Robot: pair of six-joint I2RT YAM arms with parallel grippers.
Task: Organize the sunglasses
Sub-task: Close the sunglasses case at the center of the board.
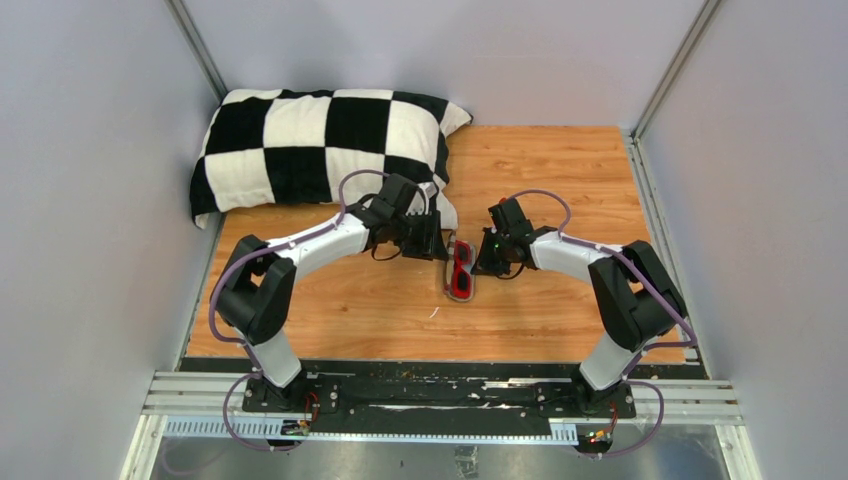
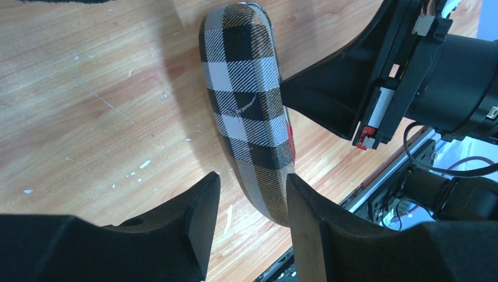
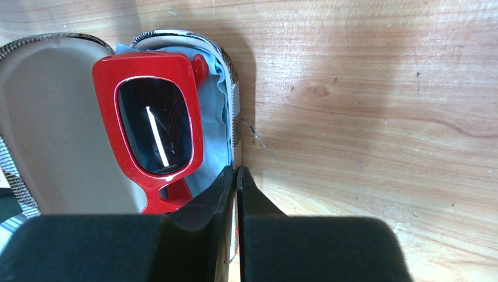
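We are looking at a pair of glossy red-framed sunglasses (image 3: 155, 126) with dark lenses; they are lying inside an open grey plaid oblong case (image 3: 53, 117), on top of a light blue cloth (image 3: 214, 117); the case is resting on the wooden table (image 3: 382, 117), between the two arms; the left fingers (image 2: 199, 217) are standing spread, above one rounded end of the case's plaid shell, not yet touching it; the right fingers (image 3: 282, 247) are pressing almost together right at the case's rim beside the cloth, and we cannot tell whether the rim is caught between them; a black-and-white checked pillow (image 1: 320, 140) is lying at the table's far left.
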